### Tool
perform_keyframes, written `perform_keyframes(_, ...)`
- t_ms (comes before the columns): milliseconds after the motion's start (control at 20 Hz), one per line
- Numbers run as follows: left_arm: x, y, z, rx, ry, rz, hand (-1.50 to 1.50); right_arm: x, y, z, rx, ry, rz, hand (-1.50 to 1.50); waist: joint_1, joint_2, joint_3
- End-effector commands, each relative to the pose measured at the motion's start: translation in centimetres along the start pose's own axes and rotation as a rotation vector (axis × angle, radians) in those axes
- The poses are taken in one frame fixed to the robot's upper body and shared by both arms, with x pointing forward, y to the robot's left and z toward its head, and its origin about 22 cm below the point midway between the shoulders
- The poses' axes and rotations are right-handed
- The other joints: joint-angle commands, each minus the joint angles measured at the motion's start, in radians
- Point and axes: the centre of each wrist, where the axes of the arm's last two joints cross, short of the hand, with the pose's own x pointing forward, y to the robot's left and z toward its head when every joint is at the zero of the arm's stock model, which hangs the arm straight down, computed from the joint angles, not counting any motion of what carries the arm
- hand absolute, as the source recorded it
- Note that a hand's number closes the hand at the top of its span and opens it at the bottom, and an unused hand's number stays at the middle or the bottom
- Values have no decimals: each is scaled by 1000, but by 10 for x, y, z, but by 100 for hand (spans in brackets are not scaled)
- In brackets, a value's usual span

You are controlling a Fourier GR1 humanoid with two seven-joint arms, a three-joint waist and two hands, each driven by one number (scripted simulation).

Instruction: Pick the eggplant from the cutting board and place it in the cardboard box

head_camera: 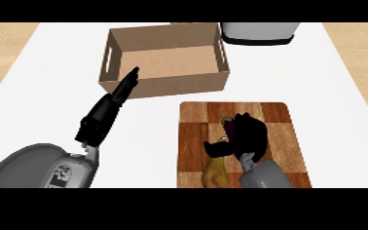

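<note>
1. The right hand curls over the dark purple eggplant on the wooden cutting board, gripping it.
2. The cardboard box sits at eleven o'clock from the board.
3. The left hand, fingers straight, rests by the box's seven o'clock corner.
4. A yellowish fruit lies at the board's seven o'clock.

My left hand, at the frame's left, is matte black and slender, joined to a rounded grey forearm with small dark markings. My right hand, lower right, is black too, on a grey forearm.
</note>
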Motion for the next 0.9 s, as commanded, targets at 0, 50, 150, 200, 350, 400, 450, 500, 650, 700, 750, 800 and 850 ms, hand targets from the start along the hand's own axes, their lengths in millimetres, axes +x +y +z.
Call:
perform_keyframes(0, 1, 16, 7, -6, -12, -8, 0, -11, 11, -18, -51, 3, 78, 150, 1, 14, 6)
perform_keyframes(50, -3, -5, -7, 5, -5, -2, 0, -11, 7, -5, -78, 11, 80, 150, -5, 13, 6)
perform_keyframes(150, 2, 0, -2, -1, -19, -2, 0, 42, 13, 33, -132, -225, 63, 150, 14, 15, 7)
perform_keyframes(200, 8, 13, -5, -25, -24, -12, 0, 58, -9, 35, -145, -311, 88, 150, 34, 17, 7)
perform_keyframes(350, 8, -18, -10, -97, -30, 7, 0, 85, -19, 63, -234, -599, 77, 150, 97, 29, 9)
perform_keyframes(400, 8, -10, -10, -88, -37, -3, 0, 92, -20, 72, -259, -619, 77, 150, 93, 26, 8)
perform_keyframes(450, 3, -4, -9, -71, -31, 13, 0, 101, -32, 72, -307, -642, 71, 150, 86, 26, 7)
perform_keyframes(500, -3, -19, -8, -59, -6, 8, 0, 108, -38, 77, -361, -650, 61, 150, 72, 23, 7)
perform_keyframes(650, 13, 1, -8, -57, -13, -6, 0, 119, -36, 106, -413, -675, 47, 150, 59, 15, 6)
perform_keyframes(700, 6, -12, -15, -67, -20, 7, 0, 124, -45, 106, -457, -697, -2, 150, 55, 19, 6)
perform_keyframes(750, 11, 0, -16, -37, -16, 20, 0, 126, -50, 119, -464, -704, -12, 150, 48, 16, 6)
perform_keyframes(800, 16, 15, -9, -30, -26, -2, 0, 125, -46, 128, -469, -735, -23, 150, 41, 13, 6)
perform_keyframes(850, 21, 0, -11, -43, -15, 6, 0, 130, -66, 139, -459, -747, -47, 150, 47, 13, 6)
